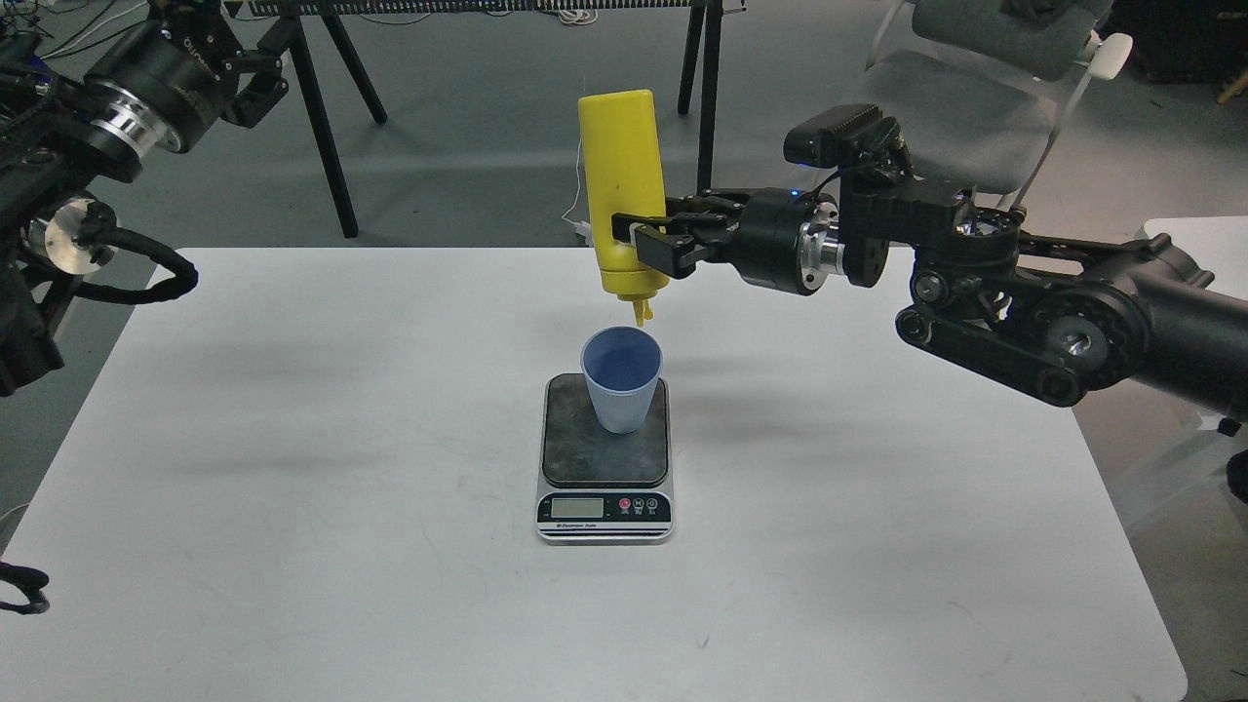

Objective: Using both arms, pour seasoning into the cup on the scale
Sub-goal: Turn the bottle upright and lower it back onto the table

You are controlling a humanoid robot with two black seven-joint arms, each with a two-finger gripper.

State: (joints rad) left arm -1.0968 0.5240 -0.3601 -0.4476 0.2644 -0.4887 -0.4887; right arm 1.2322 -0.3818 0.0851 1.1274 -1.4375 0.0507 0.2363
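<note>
The yellow seasoning bottle (622, 185) hangs upside down, nozzle pointing down just above the rim of the light-blue cup (621, 378). My right gripper (645, 242) comes in from the right and is shut on the bottle's lower body. The cup stands upright on the dark plate of the scale (604, 458), which lies at the middle of the white table (292, 487). My left gripper (255, 83) is raised at the upper left, far from the table's objects; its fingers are dark and hard to tell apart.
Black stand legs (327, 127) rise behind the table's far edge. A grey chair (975, 88) is at the back right. Another white surface (1194, 239) shows at the right edge.
</note>
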